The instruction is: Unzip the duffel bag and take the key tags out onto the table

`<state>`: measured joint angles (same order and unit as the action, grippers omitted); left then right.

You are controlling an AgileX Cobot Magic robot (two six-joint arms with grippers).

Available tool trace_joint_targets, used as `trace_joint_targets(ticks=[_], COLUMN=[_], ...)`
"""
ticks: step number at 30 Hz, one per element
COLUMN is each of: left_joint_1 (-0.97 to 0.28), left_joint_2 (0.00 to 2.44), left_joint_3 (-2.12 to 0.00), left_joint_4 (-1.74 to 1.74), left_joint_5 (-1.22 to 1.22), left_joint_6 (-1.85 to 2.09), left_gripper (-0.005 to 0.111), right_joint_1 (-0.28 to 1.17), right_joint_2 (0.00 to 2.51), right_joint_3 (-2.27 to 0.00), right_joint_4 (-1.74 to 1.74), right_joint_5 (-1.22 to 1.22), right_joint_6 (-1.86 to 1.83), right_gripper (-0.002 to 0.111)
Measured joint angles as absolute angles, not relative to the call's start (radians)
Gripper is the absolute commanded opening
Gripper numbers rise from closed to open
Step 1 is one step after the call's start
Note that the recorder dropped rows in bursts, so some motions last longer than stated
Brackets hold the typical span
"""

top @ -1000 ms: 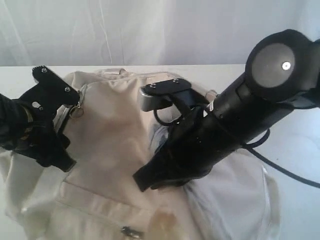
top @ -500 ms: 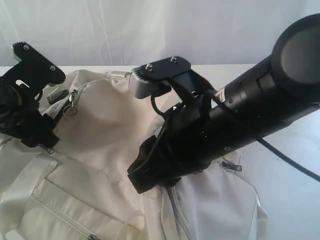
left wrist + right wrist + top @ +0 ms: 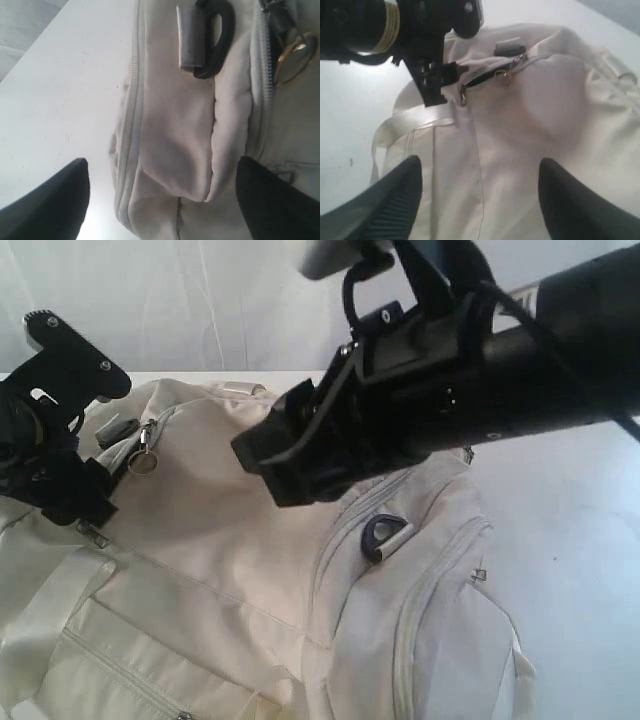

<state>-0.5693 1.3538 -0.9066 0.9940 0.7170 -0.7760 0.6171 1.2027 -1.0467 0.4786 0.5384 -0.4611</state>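
Observation:
The cream duffel bag (image 3: 230,560) lies on the white table (image 3: 585,540). Its top zip (image 3: 490,75) shows a short dark gap beside a pull with a metal ring (image 3: 143,459). My left gripper (image 3: 80,502) is open at the bag's left end, straddling the fabric (image 3: 170,150) without gripping it. My right gripper (image 3: 275,465) hangs open above the middle of the bag, with nothing between its fingers (image 3: 387,205). The key tags are hidden.
A dark D-ring (image 3: 385,536) on a webbing loop sticks up from the bag's right end; another D-ring (image 3: 212,40) sits at the left end. A pale strap (image 3: 410,122) trails onto the table. A front pocket zip (image 3: 120,670) runs along the near side.
My right gripper has opened, let go of the bag and risen, uncovering the bag's right end. The left gripper opened wider and shifted left, then held still.

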Motion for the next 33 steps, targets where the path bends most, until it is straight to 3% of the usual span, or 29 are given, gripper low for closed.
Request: trace_joint_targets(ticks=[7, 12, 21, 28, 33], left_joint_1=[-0.559, -0.486, -0.387, -0.384, -0.384], left_joint_2=[1.361, 1.396, 1.443, 1.496, 1.534], left_joint_3=[-0.877, -0.839, -0.835, -0.835, -0.835], left_joint_4=[1.085, 1.149, 1.179, 1.187, 1.218], left_joint_5=[0.717, 0.707, 0.504, 0.414, 0.485], left_joint_6=[-0.81, -0.899, -0.998, -1.004, -0.975], left_gripper=[0.081, 0.081, 0.081, 0.081, 0.081], right_joint_1=[0.617, 0.628, 0.691, 0.696, 0.698], right_joint_2=[1.314, 1.366, 1.45, 1.575, 1.615], right_joint_3=[-1.049, -1.049, -1.098, -1.134, -1.134], right_joint_4=[0.484, 0.494, 0.494, 0.495, 0.495], right_joint_5=[0.467, 0.423, 0.316, 0.267, 0.258], right_joint_6=[-0.525, -0.552, -0.625, -0.726, -0.751], right_gripper=[0.064, 0.064, 0.064, 0.064, 0.064])
